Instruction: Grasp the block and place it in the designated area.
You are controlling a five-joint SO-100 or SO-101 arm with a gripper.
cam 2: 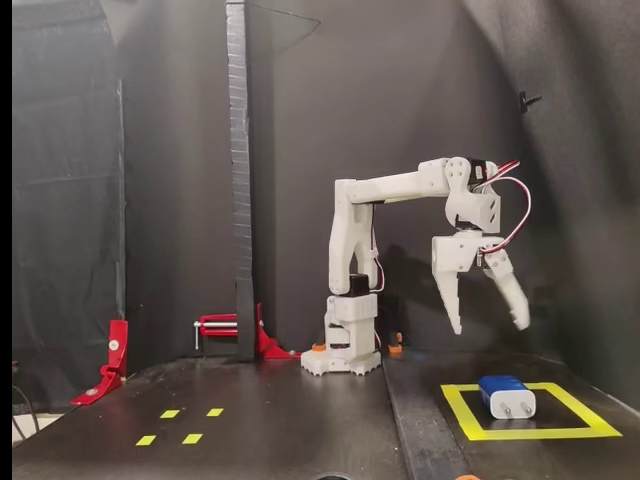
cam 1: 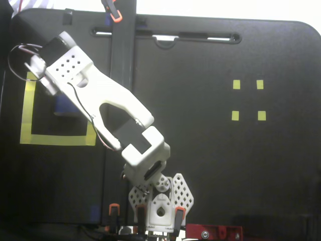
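In a fixed view from the side, the block (cam 2: 506,397) lay flat on the black surface inside the designated area (cam 2: 467,423), at the lower right of the frame, with its two pale prongs facing the camera. No brand, label or writing could be read on it or anywhere else. The gripper (cam 2: 488,325) hung in the air above the block and a little to the left of it, well clear of it, its two fingers spread apart and pointing downward with nothing between them. The white arm (cam 2: 392,187) reached out level from its base (cam 2: 342,355) at the middle of the frame.

In a fixed view from above, the arm (cam 1: 108,103) stretched toward the upper left and covered much of the yellow outline (cam 1: 55,139); only a dark-blue sliver of the block (cam 1: 63,106) showed beside it. Four small yellow squares (cam 1: 248,100) sat at the right.
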